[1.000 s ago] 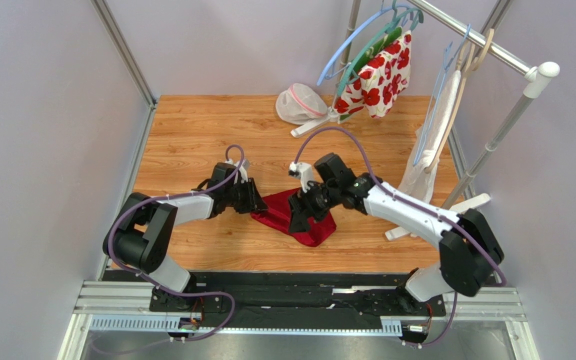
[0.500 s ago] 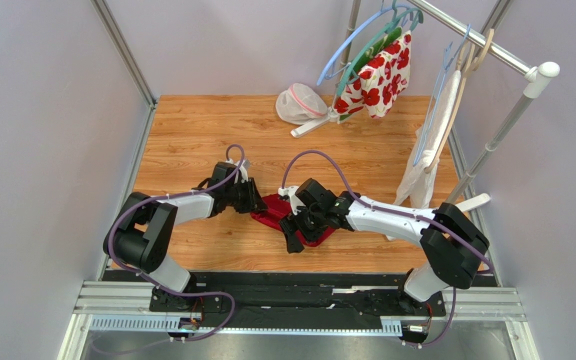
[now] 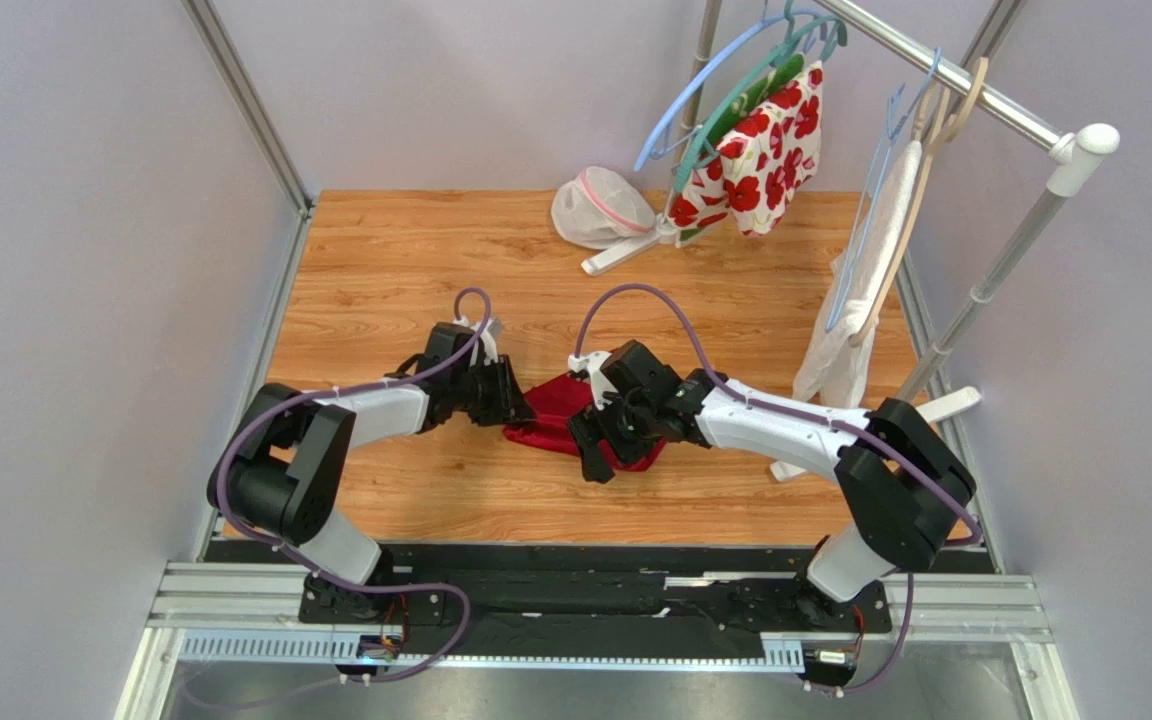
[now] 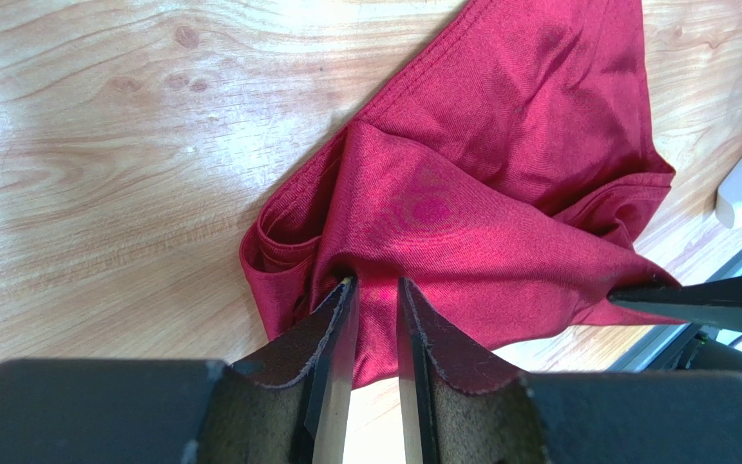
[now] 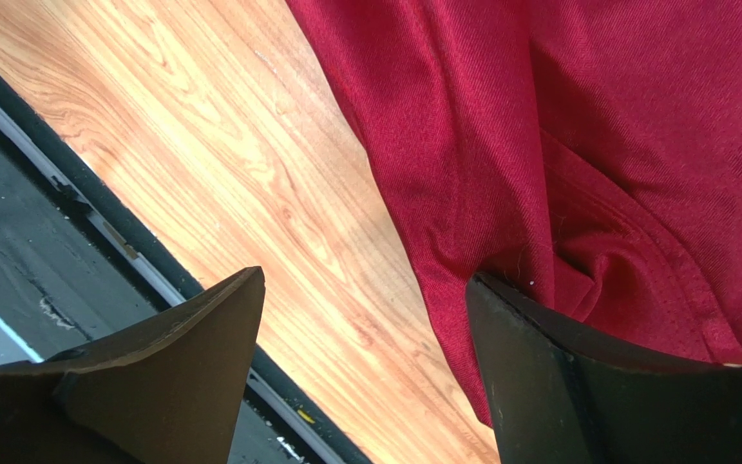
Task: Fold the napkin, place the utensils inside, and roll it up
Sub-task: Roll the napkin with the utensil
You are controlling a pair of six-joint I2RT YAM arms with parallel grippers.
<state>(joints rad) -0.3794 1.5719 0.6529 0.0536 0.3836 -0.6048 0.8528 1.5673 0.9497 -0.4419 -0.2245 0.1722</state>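
Left wrist view: left jaws are nearly closed, with a fold of the crumpled napkin point(image 4: 501, 184) pinched between them on the wood surface point(image 4: 104, 145). Right jaws are spread wide at the napkin's edge, nothing held.

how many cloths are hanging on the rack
2. The white cloth with red flowers hangs at the far end of the rack; the white towel hangs nearer, on the right. More could hide behind them.
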